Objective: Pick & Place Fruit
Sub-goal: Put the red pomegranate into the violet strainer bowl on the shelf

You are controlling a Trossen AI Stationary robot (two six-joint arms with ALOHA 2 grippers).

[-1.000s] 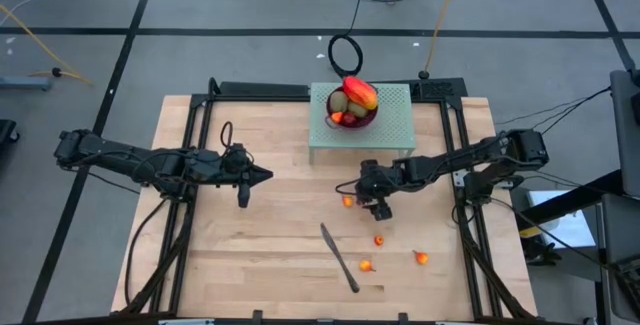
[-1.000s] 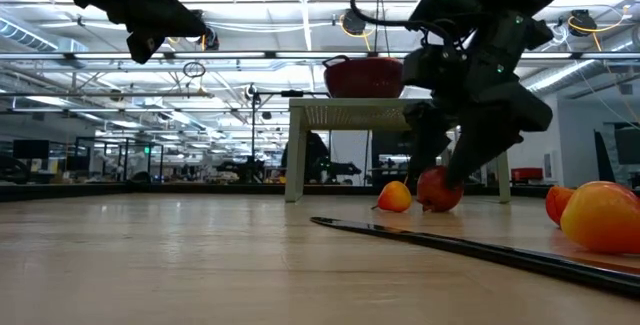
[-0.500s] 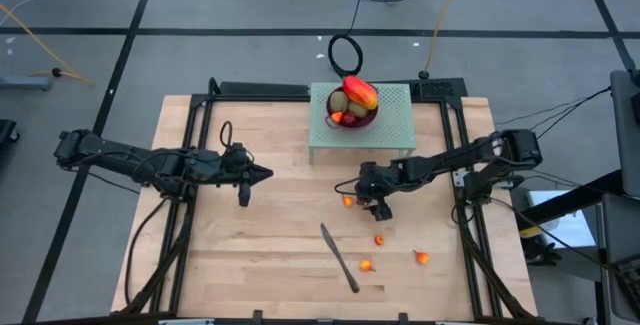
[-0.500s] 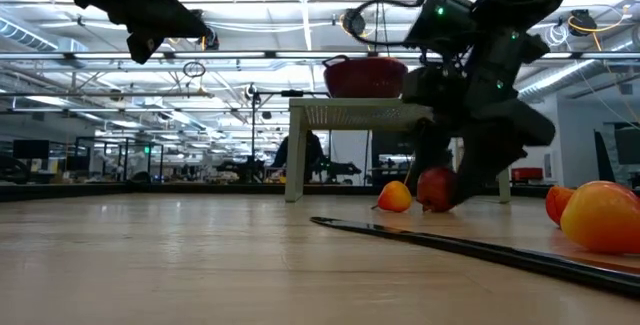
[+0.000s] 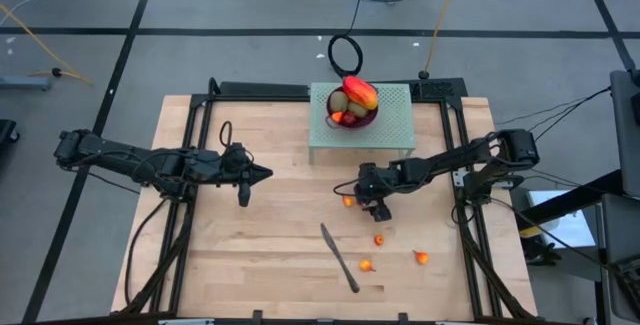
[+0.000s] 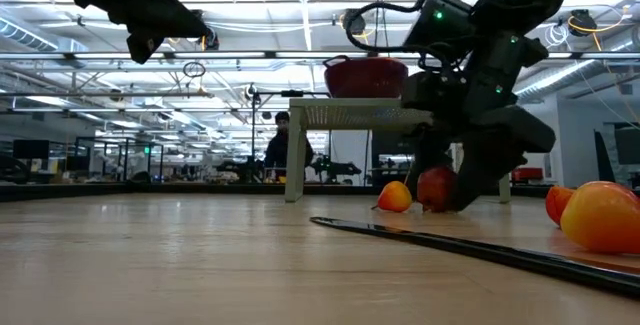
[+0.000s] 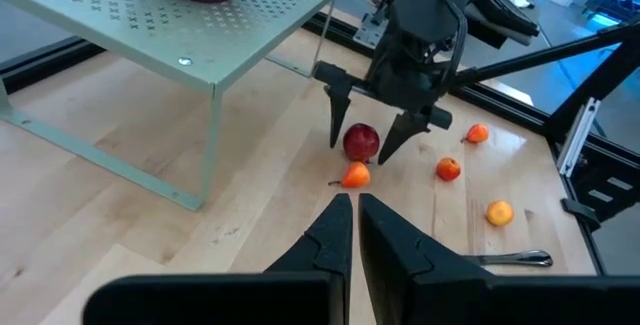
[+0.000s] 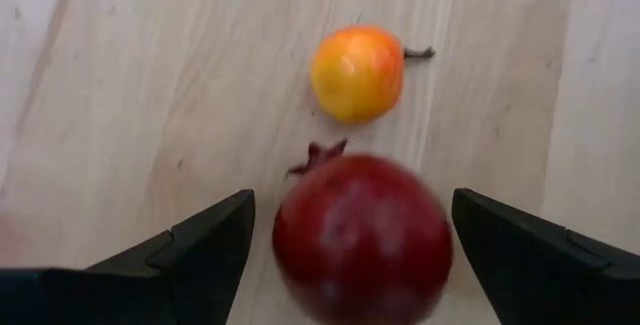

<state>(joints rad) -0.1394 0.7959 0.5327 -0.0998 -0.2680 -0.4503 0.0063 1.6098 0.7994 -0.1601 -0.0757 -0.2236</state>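
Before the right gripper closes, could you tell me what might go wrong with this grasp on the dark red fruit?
The right gripper stands open around the dark red fruit, which is round, so it might roll or squirt out as the fingers close. The small orange fruit lies just beside it and could get nudged away. The knife lies nearby on the table; a runaway fruit may stop against it. The left gripper waits shut, well clear.

No readable text, label, brand, number or sign appears in any view, neither on the table, the arms, the fruit, nor in the room behind.
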